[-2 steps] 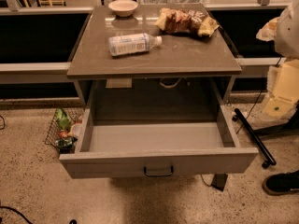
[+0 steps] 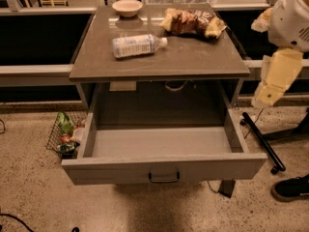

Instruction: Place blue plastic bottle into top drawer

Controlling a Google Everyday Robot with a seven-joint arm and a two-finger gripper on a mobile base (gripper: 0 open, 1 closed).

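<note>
A: One small blue plastic bottle [image 2: 137, 46], clear with a pale printed label and a white cap, lies on its side on the flat grey-brown cabinet top [image 2: 193, 62], cap toward the right. Nothing holds it.

B: And the wide, shallow grey top drawer [image 2: 111, 170]?

A: It stands pulled out below the top, its plain inside bare and its small dark metal handle facing us.

B: Where is the cream-coloured gripper [image 2: 270, 88]?

A: Off the cabinet's right edge, hanging from the white arm, well apart from the bottle. It is parted.

B: So what could go wrong?

A: The bottle is round and lying down. I judge that a touch off its middle would roll it toward an edge and onto the floor. The reach comes from the right, past the crinkled brown-yellow snack bag [image 2: 193, 22], so a low arm might sweep it. The round pale bowl [image 2: 127, 7] sits near, behind the bottle. A release too far forward may strike the drawer's front panel.
</note>
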